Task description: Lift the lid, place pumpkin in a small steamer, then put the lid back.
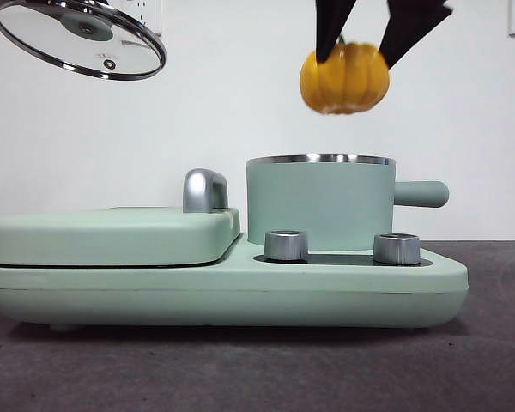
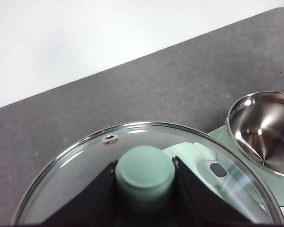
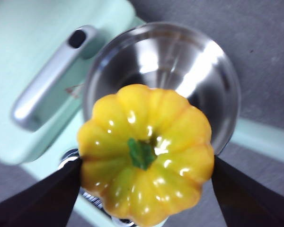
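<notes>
The right end effector [image 1: 360, 43] pinches the pumpkin [image 1: 344, 79] above the small steamer [image 1: 320, 202], not touching it. The left end effector [image 2: 145, 176] clamps the lid [image 1: 79, 36] by its knob, up beside the steamer.

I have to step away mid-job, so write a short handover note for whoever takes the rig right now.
Left end effector: shut on the round clear glass lid by its mint-green knob, held high, off to the side of the pot.
Right end effector: shut on the glossy yellow-orange ribbed pumpkin, in the air above the mint-green cylindrical steamer pot.
Done: lid off, pumpkin picked up. The pot is open.
Left: lower the pumpkin in, release, put the lid back.
</notes>
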`<action>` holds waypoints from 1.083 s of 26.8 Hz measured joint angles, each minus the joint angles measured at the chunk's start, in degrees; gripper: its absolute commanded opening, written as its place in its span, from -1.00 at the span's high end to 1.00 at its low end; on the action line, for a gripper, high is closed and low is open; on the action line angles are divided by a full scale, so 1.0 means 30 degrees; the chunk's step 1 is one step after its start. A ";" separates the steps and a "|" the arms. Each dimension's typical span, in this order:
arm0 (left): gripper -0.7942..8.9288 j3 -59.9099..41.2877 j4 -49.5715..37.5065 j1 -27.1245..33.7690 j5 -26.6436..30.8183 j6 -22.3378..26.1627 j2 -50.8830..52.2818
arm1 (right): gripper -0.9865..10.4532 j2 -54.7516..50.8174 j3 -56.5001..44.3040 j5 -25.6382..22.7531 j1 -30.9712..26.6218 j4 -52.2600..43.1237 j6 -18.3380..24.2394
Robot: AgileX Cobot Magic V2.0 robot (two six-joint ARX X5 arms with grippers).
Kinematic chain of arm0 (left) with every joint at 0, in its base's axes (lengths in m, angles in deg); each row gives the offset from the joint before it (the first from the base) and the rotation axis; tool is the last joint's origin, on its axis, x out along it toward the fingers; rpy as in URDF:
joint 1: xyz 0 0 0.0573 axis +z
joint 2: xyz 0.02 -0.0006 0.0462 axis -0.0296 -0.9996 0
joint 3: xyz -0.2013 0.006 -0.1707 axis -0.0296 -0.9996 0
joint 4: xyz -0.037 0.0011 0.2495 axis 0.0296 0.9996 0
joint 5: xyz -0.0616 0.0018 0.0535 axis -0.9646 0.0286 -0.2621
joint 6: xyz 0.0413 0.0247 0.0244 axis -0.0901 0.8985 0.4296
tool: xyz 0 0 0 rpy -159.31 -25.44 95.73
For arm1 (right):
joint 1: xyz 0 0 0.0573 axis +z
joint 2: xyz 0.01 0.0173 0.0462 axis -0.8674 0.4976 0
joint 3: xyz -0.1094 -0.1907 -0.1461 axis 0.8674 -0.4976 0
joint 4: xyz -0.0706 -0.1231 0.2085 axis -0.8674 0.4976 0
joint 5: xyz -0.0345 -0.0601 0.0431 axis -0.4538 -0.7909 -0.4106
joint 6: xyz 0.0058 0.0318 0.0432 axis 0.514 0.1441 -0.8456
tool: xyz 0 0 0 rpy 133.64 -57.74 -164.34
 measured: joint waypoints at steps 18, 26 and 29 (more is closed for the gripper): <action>0.81 0.0000 0.0000 0.0000 0.0000 0.0000 0.0000 | 0.20 0.5530 0.1566 -0.0707 -0.0095 -0.1763 0.1574; 0.81 0.0000 0.0015 0.0000 0.0000 0.0000 0.0000 | 0.20 0.7009 0.1566 -0.0707 -0.0095 -0.1923 0.1647; 0.81 0.0000 0.0015 0.0000 0.0000 0.0000 0.0000 | 0.20 0.7337 0.1566 -0.0707 -0.0095 -0.1902 0.1654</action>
